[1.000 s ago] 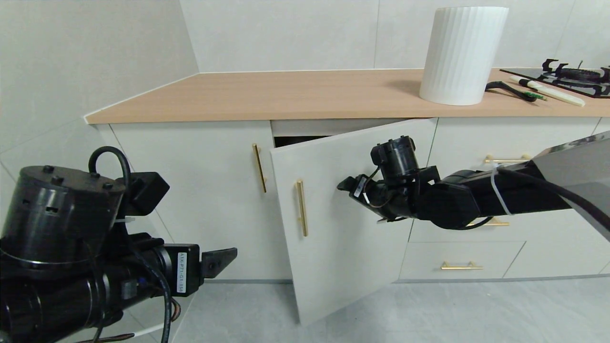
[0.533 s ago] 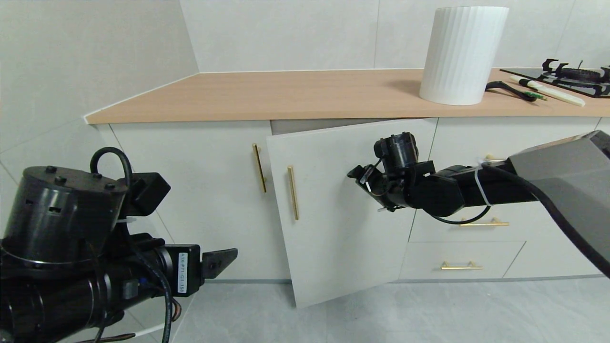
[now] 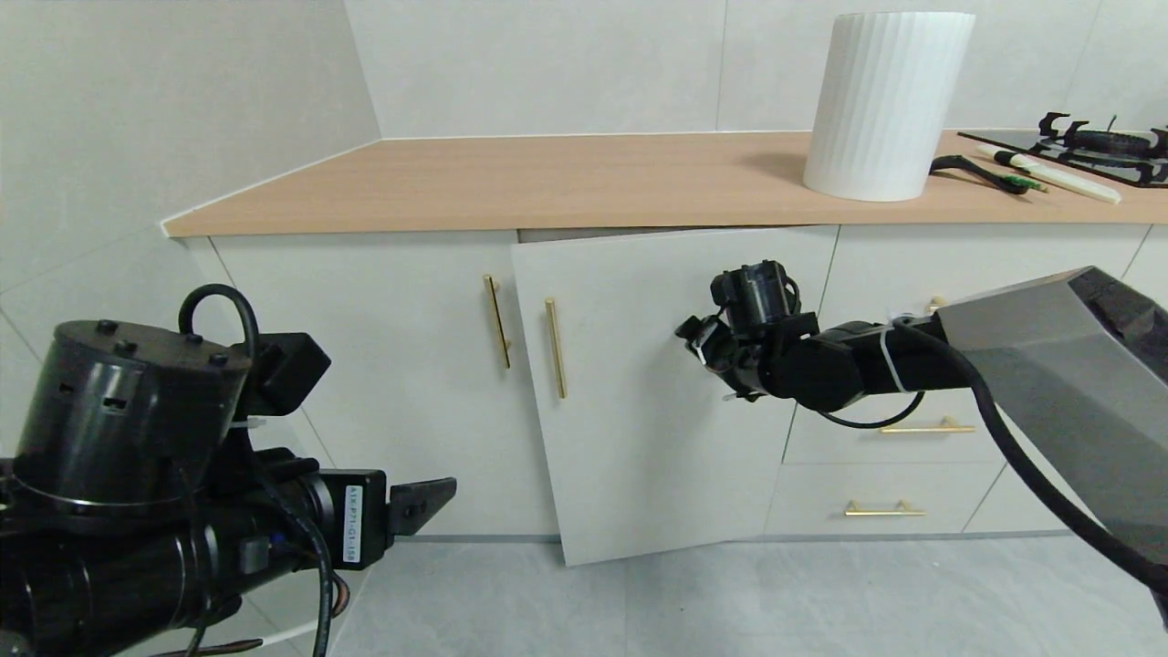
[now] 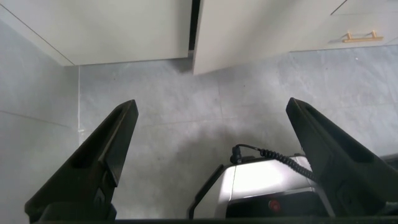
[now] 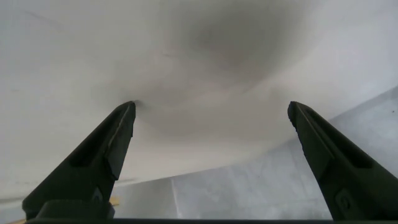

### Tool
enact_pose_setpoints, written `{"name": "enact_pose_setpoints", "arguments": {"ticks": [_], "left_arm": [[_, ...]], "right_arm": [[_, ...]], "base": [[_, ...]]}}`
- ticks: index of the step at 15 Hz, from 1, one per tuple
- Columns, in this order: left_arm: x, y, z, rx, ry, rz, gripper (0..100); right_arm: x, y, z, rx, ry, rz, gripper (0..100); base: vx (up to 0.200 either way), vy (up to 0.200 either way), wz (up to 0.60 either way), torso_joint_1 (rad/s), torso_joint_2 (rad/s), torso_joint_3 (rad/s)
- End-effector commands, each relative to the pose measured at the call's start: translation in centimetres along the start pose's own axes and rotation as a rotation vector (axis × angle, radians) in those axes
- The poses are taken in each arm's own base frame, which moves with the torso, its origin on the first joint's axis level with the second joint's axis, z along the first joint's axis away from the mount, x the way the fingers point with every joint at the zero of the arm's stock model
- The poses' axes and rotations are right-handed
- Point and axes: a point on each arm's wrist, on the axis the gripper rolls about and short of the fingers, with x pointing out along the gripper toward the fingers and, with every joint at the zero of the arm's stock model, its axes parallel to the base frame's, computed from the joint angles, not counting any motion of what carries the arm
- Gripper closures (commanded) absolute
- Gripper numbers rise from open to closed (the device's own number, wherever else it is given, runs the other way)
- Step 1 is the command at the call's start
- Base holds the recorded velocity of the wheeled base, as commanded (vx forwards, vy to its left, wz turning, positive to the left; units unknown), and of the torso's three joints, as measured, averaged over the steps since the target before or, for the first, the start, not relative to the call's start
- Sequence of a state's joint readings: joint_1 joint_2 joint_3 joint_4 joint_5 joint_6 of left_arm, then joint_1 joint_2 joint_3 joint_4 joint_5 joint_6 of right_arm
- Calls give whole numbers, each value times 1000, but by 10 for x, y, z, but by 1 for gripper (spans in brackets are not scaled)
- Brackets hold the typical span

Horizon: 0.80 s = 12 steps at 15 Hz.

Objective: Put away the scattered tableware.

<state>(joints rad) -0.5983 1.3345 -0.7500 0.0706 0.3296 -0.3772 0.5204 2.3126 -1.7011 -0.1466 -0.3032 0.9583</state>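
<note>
Right arm stretched out level, right gripper (image 3: 689, 339) at a smooth white cabinet door (image 3: 639, 429).
Its fingers were spread wide; the left gripper (image 4: 211, 115) hung low over grey floor tiles (image 4: 205, 99), fingers also spread. Slim tableware (image 3: 1022, 173) lay on the wooden bench (image 3: 547, 182) beside a ribbed white cylinder (image 3: 881, 105).

Wht ribbed canister (image 3: 885, 105) on counter (image 3: 511, 182), nr hob (image 3: 1100, 144).

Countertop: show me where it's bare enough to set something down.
The countertop is bare from its left corner across to the white ribbed container. Beyond the container it is crowded: a black-handled utensil and a white utensil lie beside the stove.
</note>
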Motion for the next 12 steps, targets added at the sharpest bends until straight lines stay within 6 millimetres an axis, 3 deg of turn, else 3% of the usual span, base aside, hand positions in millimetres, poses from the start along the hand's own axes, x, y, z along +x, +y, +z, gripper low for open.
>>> {"name": "enact_pose_setpoints", "arguments": {"ticks": [1,12], "left_arm": [[1,0,0,1,3,0,0],[4,-1,-1,3,13,4,0]], "right_arm": [[10,-7,0,1,-15,-25,0],[32,-14,1,3,-103,-86,0]], "base": [[0,0,0,0,0,0],[0,0,0,0,0,0]]}}
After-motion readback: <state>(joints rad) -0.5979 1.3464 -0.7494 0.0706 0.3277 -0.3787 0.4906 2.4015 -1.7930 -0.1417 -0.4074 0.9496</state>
